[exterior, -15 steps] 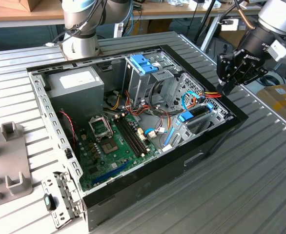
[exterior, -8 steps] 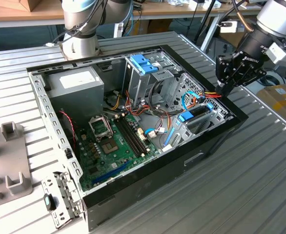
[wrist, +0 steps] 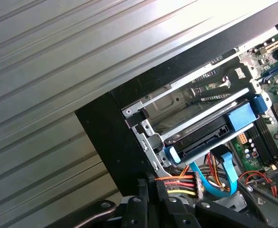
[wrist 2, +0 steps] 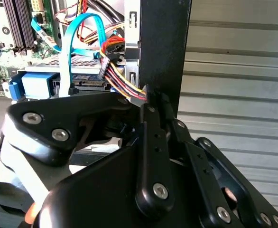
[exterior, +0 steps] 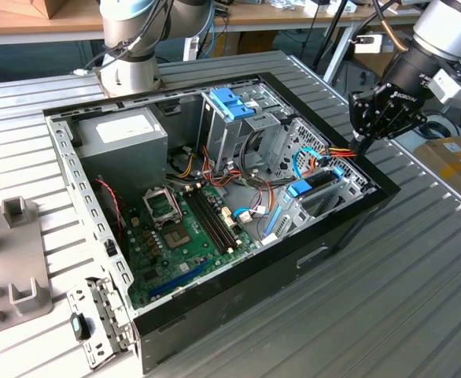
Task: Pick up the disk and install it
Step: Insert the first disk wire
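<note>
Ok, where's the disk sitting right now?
The disk sits in the drive bay at the case's corner on the exterior view's right, just below the gripper, beside the coloured power cables.

Coloured power wires and a blue cable crowd the disk bay — the ribbed table beside the case lies open.

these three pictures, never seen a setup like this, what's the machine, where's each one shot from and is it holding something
The machine is a robot arm ending in a black gripper. The exterior view looks from off the arm at an open computer case lying on a ribbed metal table. Both wrist views ride on the arm and look past the gripper into the case. The disk, with its blue frame, sits in a bay at the case's edge. The gripper's fingers are closed on the bundle of coloured wires running to the disk.
</note>
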### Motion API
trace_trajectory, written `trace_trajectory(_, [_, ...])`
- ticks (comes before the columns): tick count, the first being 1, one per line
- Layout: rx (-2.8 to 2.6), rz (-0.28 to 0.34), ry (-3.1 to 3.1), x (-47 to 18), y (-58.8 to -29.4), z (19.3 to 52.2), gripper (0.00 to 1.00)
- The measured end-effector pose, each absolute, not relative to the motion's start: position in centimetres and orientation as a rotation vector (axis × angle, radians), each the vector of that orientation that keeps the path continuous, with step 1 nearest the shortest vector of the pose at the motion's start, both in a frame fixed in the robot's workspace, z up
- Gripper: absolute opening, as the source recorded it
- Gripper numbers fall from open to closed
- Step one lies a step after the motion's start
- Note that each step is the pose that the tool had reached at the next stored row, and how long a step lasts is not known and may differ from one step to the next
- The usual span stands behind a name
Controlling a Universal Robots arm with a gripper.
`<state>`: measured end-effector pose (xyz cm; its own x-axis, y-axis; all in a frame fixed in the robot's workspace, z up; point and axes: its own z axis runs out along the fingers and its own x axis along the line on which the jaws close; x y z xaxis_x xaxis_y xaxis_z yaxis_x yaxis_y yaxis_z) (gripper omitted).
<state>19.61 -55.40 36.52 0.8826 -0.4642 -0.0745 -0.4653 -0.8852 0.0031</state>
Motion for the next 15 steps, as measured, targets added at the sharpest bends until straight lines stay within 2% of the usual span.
trace_trajectory(1, [-3.033, 0.114, 0.749, 19.61, -55.4, 36.51, 0.17])
trace_trajectory(15, [-3.033, 0.115, 0.749, 19.61, -55.4, 36.53, 0.17])
